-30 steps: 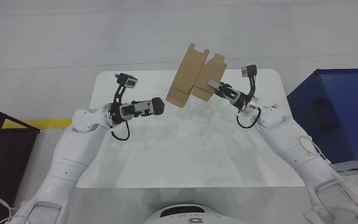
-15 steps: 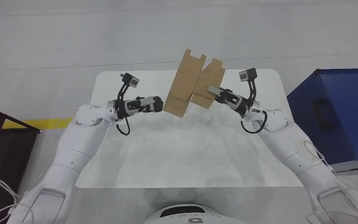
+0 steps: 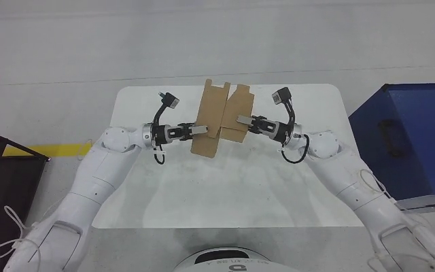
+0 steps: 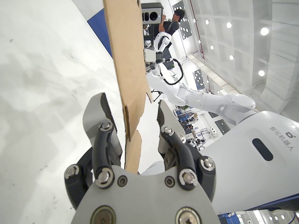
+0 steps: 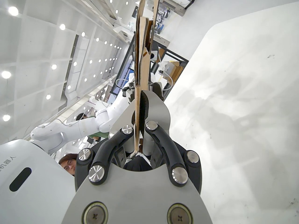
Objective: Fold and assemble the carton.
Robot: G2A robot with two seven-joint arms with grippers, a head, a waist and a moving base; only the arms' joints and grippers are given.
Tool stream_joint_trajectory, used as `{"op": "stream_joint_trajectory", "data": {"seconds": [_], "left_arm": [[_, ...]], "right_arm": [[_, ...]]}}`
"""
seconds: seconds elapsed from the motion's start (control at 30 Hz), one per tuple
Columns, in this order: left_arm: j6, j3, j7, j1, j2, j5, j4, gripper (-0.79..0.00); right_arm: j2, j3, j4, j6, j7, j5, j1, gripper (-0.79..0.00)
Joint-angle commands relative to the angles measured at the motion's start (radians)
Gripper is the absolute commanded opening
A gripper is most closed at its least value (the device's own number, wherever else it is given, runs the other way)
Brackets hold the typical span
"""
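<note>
**Flat carton held aloft between two claws**

The flattened brown cardboard carton (image 3: 217, 117) is held off the white table (image 3: 170, 197), roughly level between the two claws. The right gripper (image 3: 239, 121) is pinched narrow on one side edge of the carton. In its wrist view the fingers (image 5: 153, 108) press the layered board from both sides, and the panel runs straight out ahead of them. The left gripper (image 3: 199, 128) meets the opposite edge with its jaws wide. Its fingers (image 4: 100, 113) straddle the cardboard (image 4: 123, 36) with a gap on either side. A dark blue bin (image 3: 401, 136) stands beyond the table's edge, well off behind the right gripper.
</note>
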Motion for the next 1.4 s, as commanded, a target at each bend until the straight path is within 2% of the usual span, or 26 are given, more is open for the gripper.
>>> {"op": "stream_joint_trajectory", "data": {"seconds": [0.0,0.07,0.1,0.23,0.27,0.3,0.33,0.37,0.47,0.5,0.6,0.73,0.8,0.87,1.3,1.37], "left_arm": [[-0.003,0.006,0.003,-0.002,0.003,-0.005,0.001,-0.613],[-0.007,0.012,0.007,-0.003,0.007,-0.011,0.001,-0.760],[-0.007,0.017,0.007,-0.003,0.009,-0.014,0.001,-0.785],[0.000,0.036,0.000,-0.008,0.014,-0.039,-0.003,-0.785],[0.000,0.041,0.000,-0.009,0.015,-0.047,-0.005,-0.785],[0.001,0.045,-0.001,-0.010,0.017,-0.058,-0.009,-0.785],[-0.001,0.047,0.002,-0.012,0.018,-0.065,-0.010,-0.785],[-0.010,0.044,0.010,-0.013,0.020,-0.081,-0.012,-0.785],[-0.006,0.027,0.006,-0.005,0.025,-0.194,-0.039,-0.785],[-0.006,0.021,0.006,-0.003,0.027,-0.215,-0.048,-0.785],[-0.011,0.008,0.011,0.009,0.028,-0.277,-0.069,-0.785],[-0.053,0.016,0.053,0.016,0.017,-0.314,-0.060,-0.785],[-0.077,0.029,0.077,0.009,0.006,-0.323,-0.038,-0.785],[-0.091,0.042,0.091,-0.005,-0.004,-0.328,-0.010,-0.785],[-0.131,0.072,0.131,-0.056,-0.038,-0.273,0.077,-0.785],[-0.125,0.079,0.125,-0.059,-0.042,-0.273,0.081,-0.785]], "right_arm": [[-0.001,0.000,-0.002,0.011,0.009,-0.012,0.001,-0.785],[-0.003,0.002,-0.004,0.023,0.018,-0.023,0.001,-0.785],[-0.003,0.002,-0.006,0.029,0.022,-0.029,0.000,-0.785],[-0.007,0.001,-0.020,0.050,0.032,-0.063,0.001,-0.785],[-0.007,0.000,-0.027,0.043,0.044,-0.090,0.004,-0.582],[-0.007,-0.002,-0.033,0.037,0.051,-0.117,0.004,-0.434],[-0.007,-0.001,-0.038,0.036,0.047,-0.127,0.001,-0.074],[-0.007,0.001,-0.045,0.033,0.043,-0.135,-0.002,0.000],[-0.008,0.015,-0.062,0.014,0.024,-0.127,-0.018,-0.009],[-0.008,0.020,-0.066,0.007,0.019,-0.113,-0.026,-0.043],[-0.010,0.029,-0.072,-0.011,0.027,-0.076,-0.041,-0.212],[-0.020,0.018,-0.072,-0.031,0.049,-0.006,-0.049,-0.397],[-0.026,0.012,-0.061,-0.047,0.058,0.024,-0.046,-0.437],[-0.032,0.006,-0.049,-0.061,0.055,0.031,-0.042,-0.529],[-0.061,0.000,-0.043,-0.118,0.001,0.008,-0.034,-0.526],[-0.064,0.001,-0.045,-0.123,-0.001,0.008,-0.033,-0.551]]}}
